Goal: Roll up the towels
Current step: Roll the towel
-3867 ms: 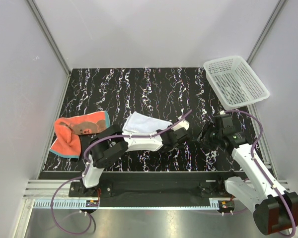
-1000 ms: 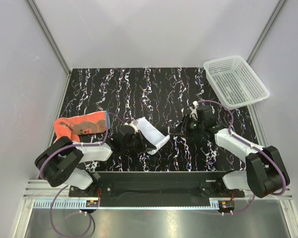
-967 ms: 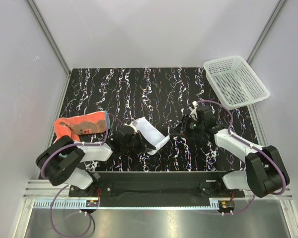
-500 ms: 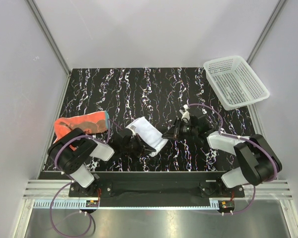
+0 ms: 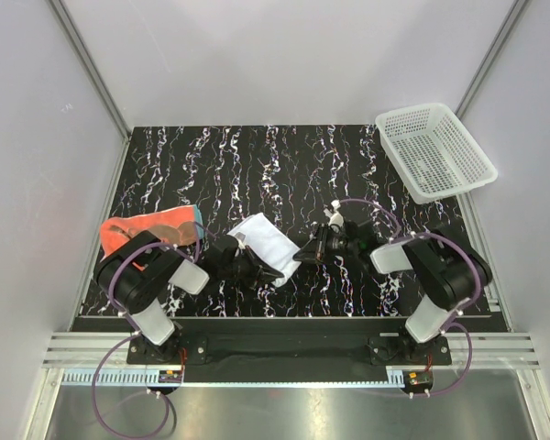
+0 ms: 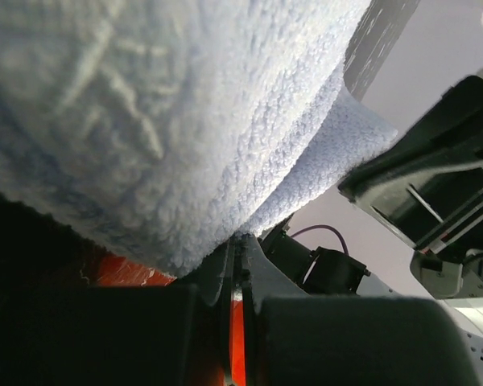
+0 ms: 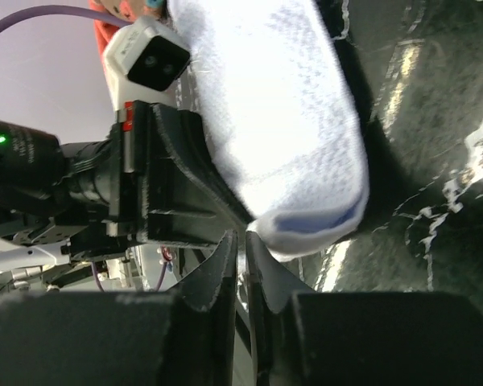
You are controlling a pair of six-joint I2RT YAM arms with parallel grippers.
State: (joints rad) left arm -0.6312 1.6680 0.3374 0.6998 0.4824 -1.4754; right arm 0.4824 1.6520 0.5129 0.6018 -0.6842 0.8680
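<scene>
The white towel lies folded on the dark marbled table, left of centre near the front. My left gripper is shut on its near-left edge; in the left wrist view the towel fills the top and runs down into the gripper. My right gripper is at the towel's right corner. In the right wrist view the gripper has its jaws pressed almost together on that corner. The orange-red towel lies flat at the left, partly under the left arm.
A white mesh basket stands at the back right corner of the table. Grey walls close in the table on both sides and at the back. Both arms stretch low across the front, their wrists close together.
My right gripper has slid left across the table to the white towel's right corner, and its jaws have closed. The left arm has folded closer in, still holding the towel.
</scene>
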